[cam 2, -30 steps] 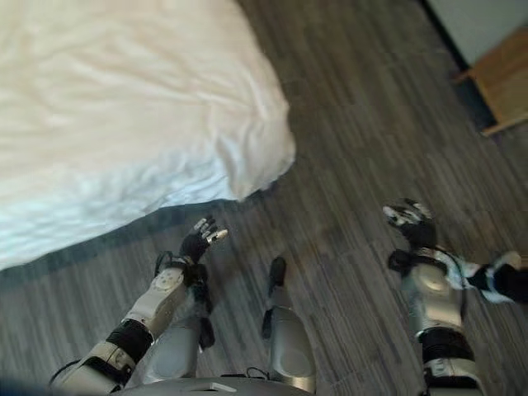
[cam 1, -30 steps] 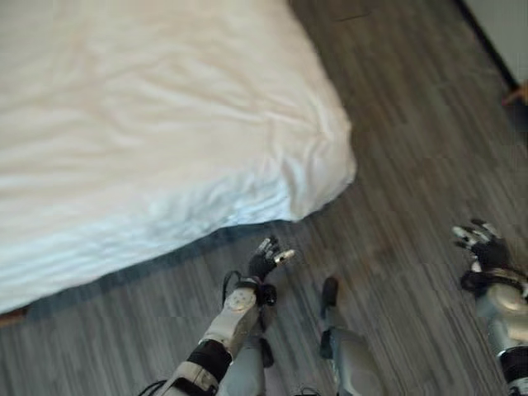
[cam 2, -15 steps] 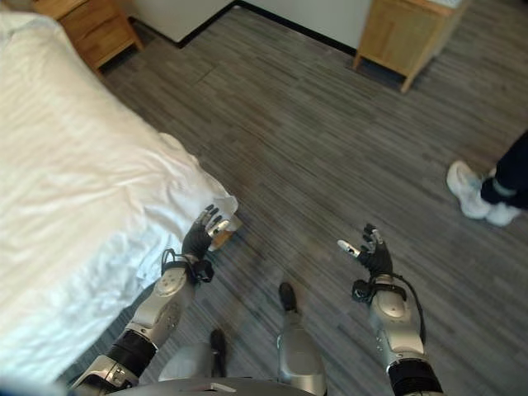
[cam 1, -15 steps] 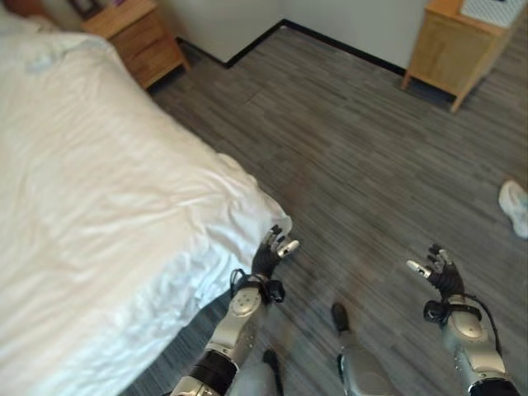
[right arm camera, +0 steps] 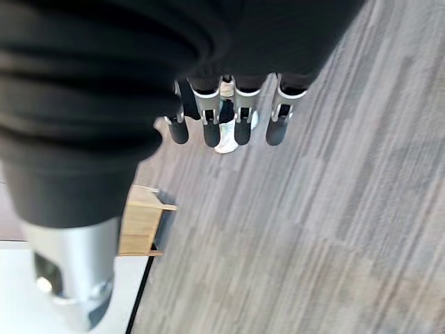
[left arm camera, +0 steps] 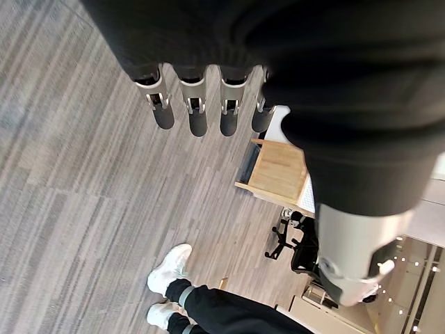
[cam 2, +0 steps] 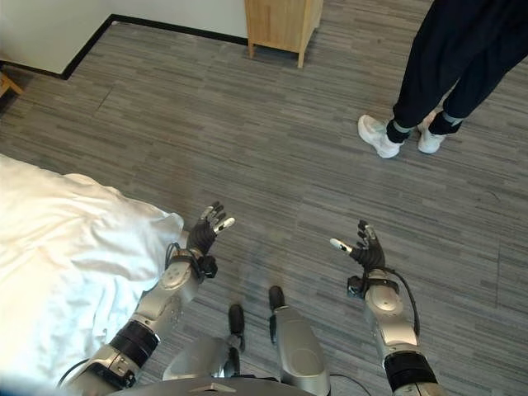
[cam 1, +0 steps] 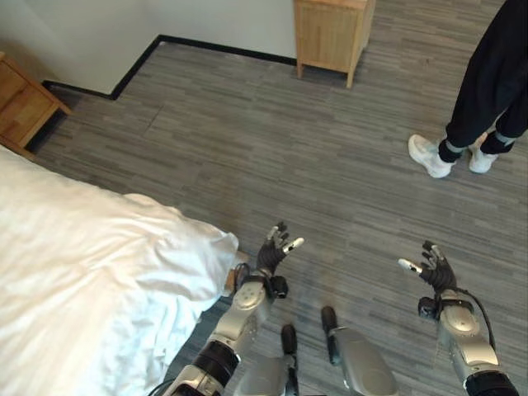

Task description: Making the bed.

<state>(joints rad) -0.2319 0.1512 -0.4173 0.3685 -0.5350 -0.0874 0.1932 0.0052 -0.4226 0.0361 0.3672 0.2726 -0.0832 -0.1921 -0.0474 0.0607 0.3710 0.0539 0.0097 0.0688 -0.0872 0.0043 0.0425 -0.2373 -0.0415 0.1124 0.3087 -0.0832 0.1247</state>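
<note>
The bed, under a rumpled white cover (cam 1: 91, 280), fills the lower left; its corner (cam 2: 157, 227) hangs down near my left arm. My left hand (cam 1: 272, 252) is raised over the floor just right of that corner, fingers straight and spread, holding nothing. My right hand (cam 1: 433, 271) hovers over bare floor at the lower right, also open and empty. In the left wrist view my fingers (left arm camera: 198, 111) point out straight over the floor. The right wrist view shows its fingers (right arm camera: 240, 115) straight too.
A person in dark trousers and white shoes (cam 1: 433, 155) stands at the upper right. A wooden cabinet (cam 1: 330, 33) stands against the far wall, and a wooden nightstand (cam 1: 21, 107) sits at the left edge. Grey plank floor (cam 2: 272, 157) lies open between them.
The camera has swung right: the bed has slid to the lower left and the person has come into view. Both hands stay raised and open.
</note>
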